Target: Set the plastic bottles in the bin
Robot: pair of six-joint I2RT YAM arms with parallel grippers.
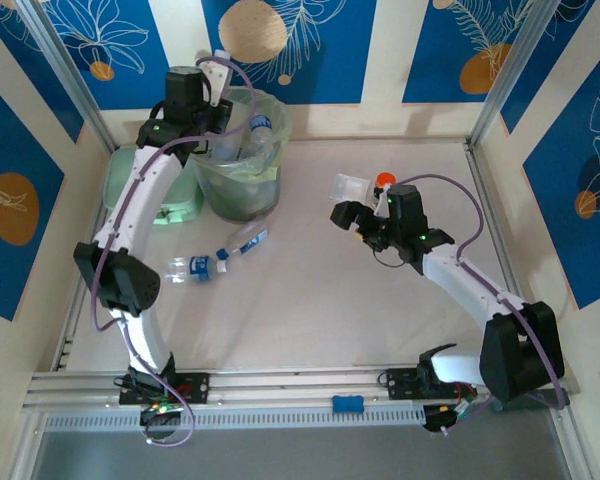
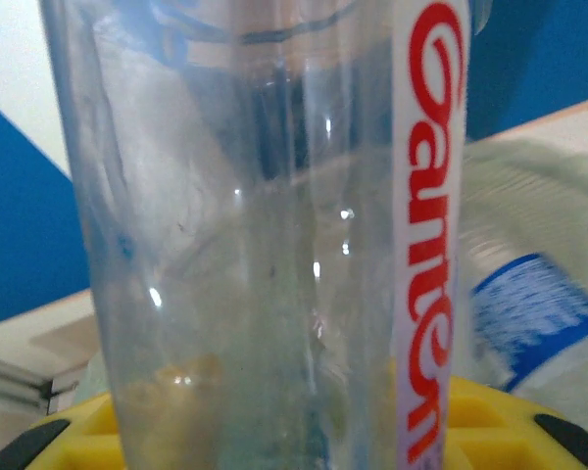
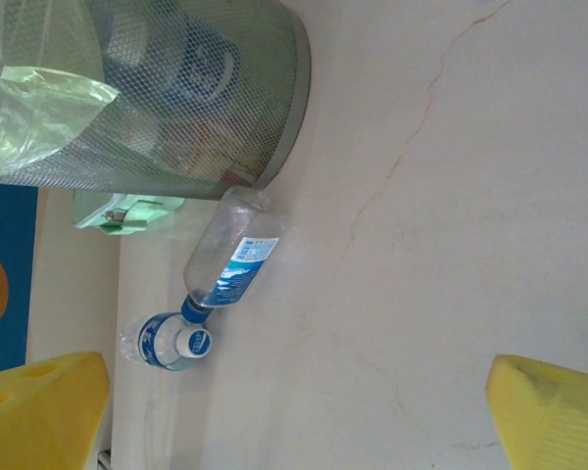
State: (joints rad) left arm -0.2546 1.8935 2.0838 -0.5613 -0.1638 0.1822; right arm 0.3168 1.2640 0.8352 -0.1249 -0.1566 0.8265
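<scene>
My left gripper [image 1: 218,140] hangs over the mouth of the bin [image 1: 242,195], shut on a clear plastic bottle [image 2: 265,245] with a red-lettered label strip; the bottle stands between the yellow fingers [image 2: 78,436]. Beside it in the bin lies another bottle [image 2: 539,313] with a blue label. Two more bottles remain on the table: one lying [image 1: 242,243] [image 3: 230,259] in front of the bin, one [image 1: 195,268] [image 3: 167,341] at its cap end. My right gripper [image 1: 355,215] [image 3: 294,421] is open over bare table, nothing between its fingers.
A mint green box [image 1: 175,200] [image 3: 127,211] sits left of the bin. A clear square container [image 1: 350,187] and an orange-capped jar [image 1: 383,181] stand just behind the right gripper. Aluminium rails border the table.
</scene>
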